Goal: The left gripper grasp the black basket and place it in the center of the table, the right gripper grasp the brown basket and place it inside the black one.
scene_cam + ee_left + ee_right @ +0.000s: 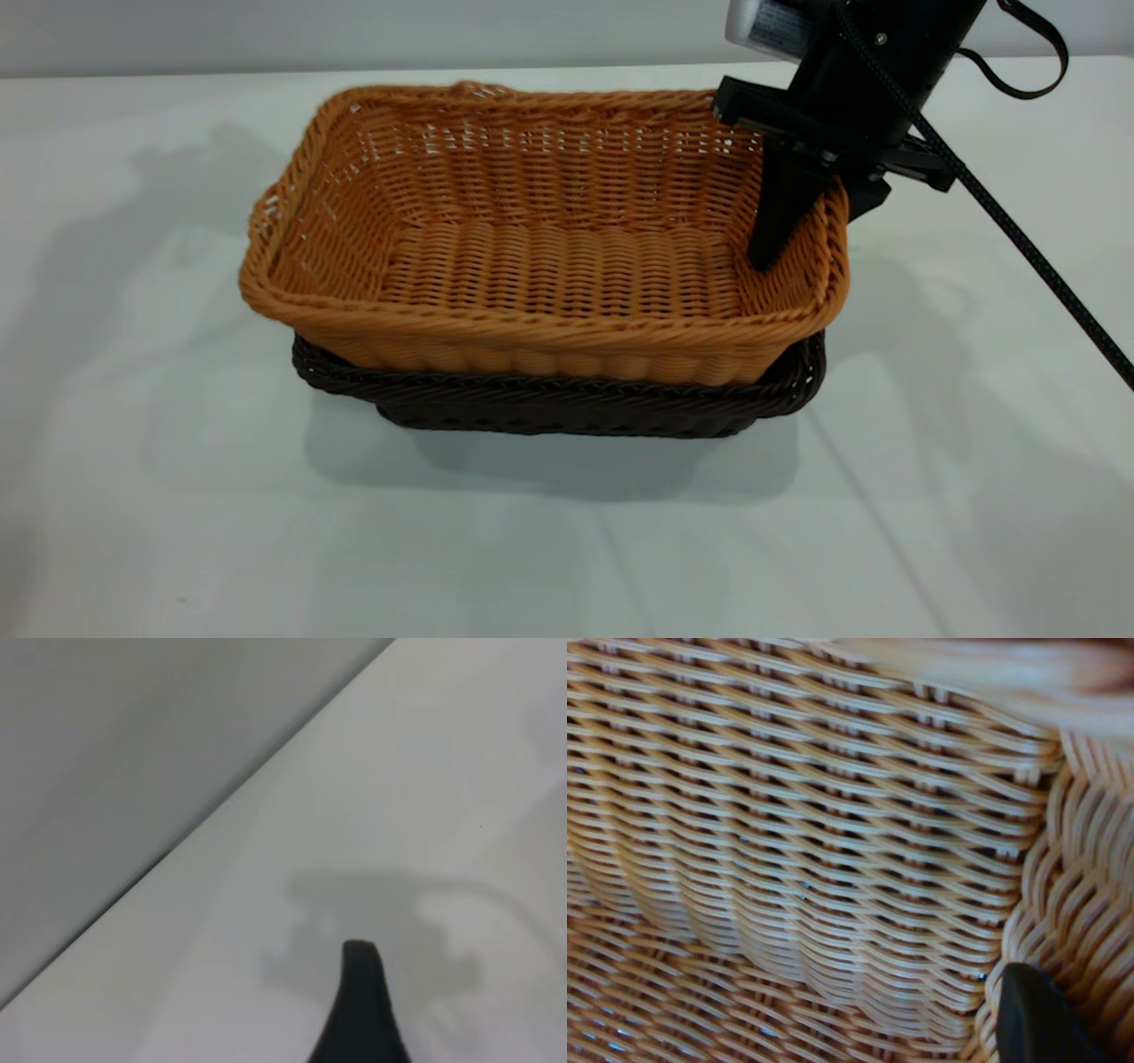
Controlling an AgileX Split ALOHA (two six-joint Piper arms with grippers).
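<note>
1 brown basket (549, 257) nested in 1 black basket (567, 403) | right gripper (802, 208) straddling rim

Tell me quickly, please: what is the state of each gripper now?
Left gripper: away from both baskets, over the bare table; open or shut cannot be told.
Right gripper: shut on the right end wall of the brown basket, which sits in the black basket.

Looks like a robotics lab/test bench, not a home: plain white table (159, 496) w/ a bare pale wall (354, 35) behind, no decor. A black robot arm (850, 80) w/ cable loops (labelled grey part up top) hangs over two staged wicker baskets (567, 266).
</note>
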